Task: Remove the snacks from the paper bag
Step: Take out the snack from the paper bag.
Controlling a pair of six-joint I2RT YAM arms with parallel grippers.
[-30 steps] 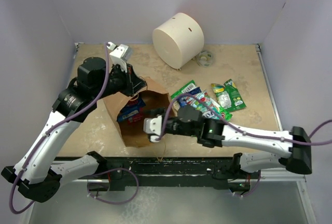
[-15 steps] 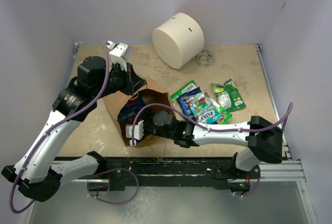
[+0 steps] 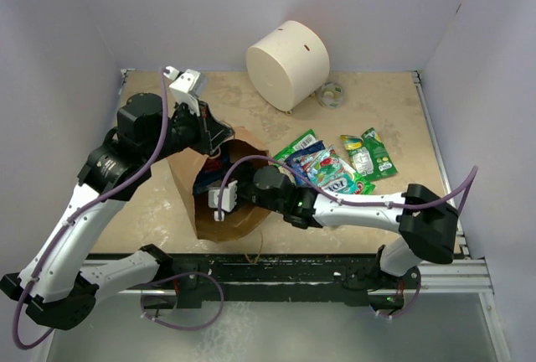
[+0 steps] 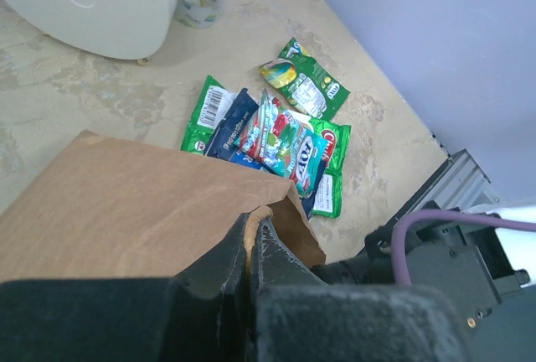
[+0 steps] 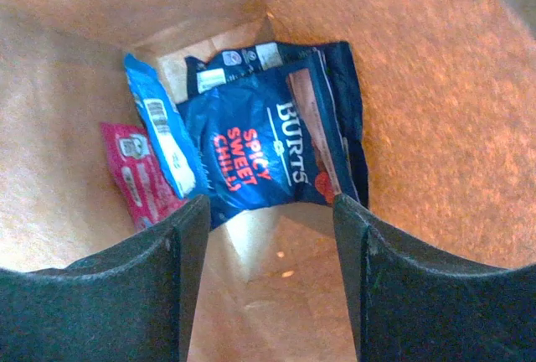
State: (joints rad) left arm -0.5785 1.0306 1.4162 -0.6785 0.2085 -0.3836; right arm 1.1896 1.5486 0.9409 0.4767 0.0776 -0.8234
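Observation:
The brown paper bag (image 3: 224,226) lies on its side, mouth facing right. My left gripper (image 3: 219,137) is shut on the bag's upper rim (image 4: 268,209) and holds the mouth up. My right gripper (image 3: 219,199) is inside the bag, open, with nothing between its fingers (image 5: 270,211). Just beyond its fingertips, at the bag's bottom, lie a dark blue snack packet (image 5: 260,157), a lighter blue packet (image 5: 163,140) and a small red packet (image 5: 134,173). Several snacks (image 3: 328,167) lie in a pile (image 4: 283,138) on the table right of the bag, with a green packet (image 3: 368,152) beside them.
A big white cylinder (image 3: 287,64) stands at the back with a small clear tape roll (image 3: 332,94) to its right. Walls close in the table on the left, back and right. My right forearm (image 3: 360,209) stretches across the front of the table.
My right gripper has moved down from the bag's mouth to deep inside it, staying open. My left gripper has kept its hold on the rim and shifted slightly.

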